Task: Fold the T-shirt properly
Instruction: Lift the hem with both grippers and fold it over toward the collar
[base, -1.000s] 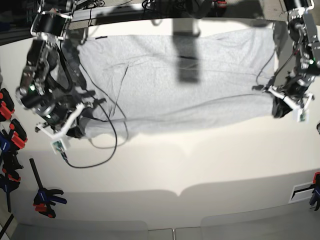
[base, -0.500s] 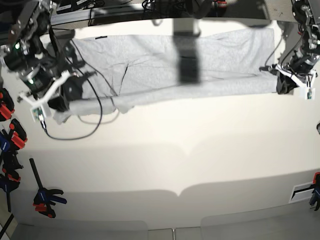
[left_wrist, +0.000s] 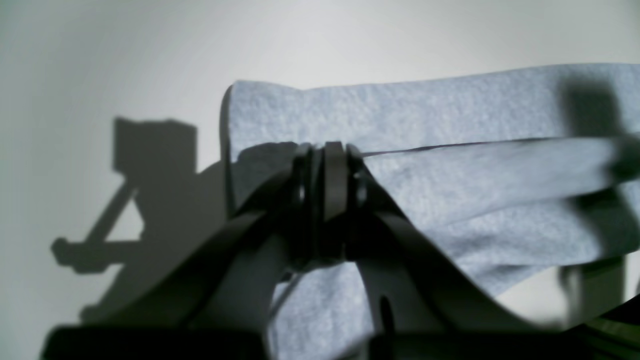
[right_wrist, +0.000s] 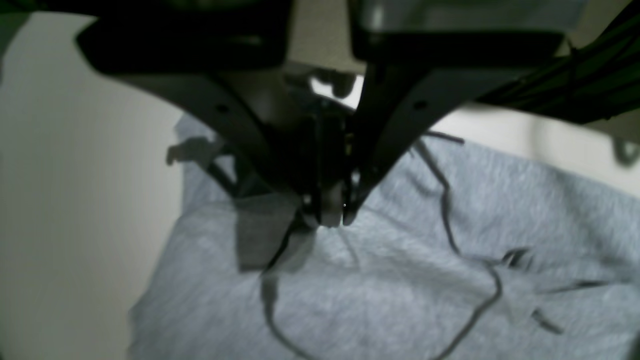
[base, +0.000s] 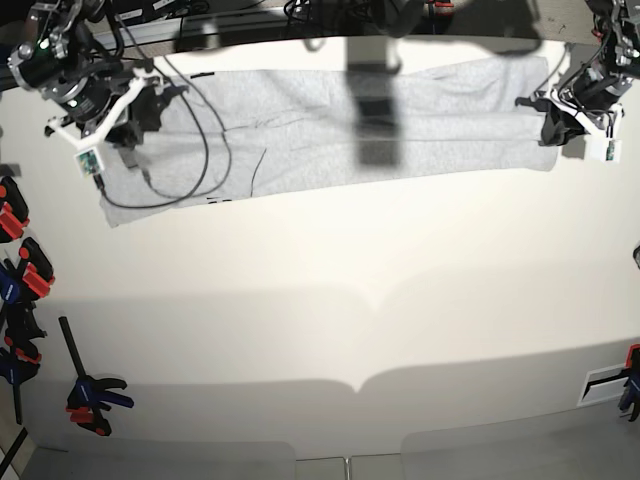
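The light grey T-shirt (base: 320, 130) lies as a long, narrow band across the back of the white table (base: 330, 300). On the left of the base view my right gripper (base: 128, 128) is shut over the shirt's left end. The right wrist view shows its fingertips (right_wrist: 327, 212) pinched together on a bit of grey cloth, with the T-shirt (right_wrist: 400, 280) spread just below. My left gripper (base: 555, 128) is at the shirt's right end. The left wrist view shows that gripper (left_wrist: 327, 165) shut on a folded edge of the T-shirt (left_wrist: 475, 200).
A black cable (base: 205, 150) loops from the right arm across the shirt's left part. Red and blue clamps (base: 15, 270) line the table's left edge, with one more clamp (base: 92, 393) lower down. A dark shadow stripe (base: 375, 125) crosses the shirt's middle.
Both arms have moved toward the back of the table with the shirt's near edge in their grip. The shirt has gone from a wide spread to a narrow band at the back.
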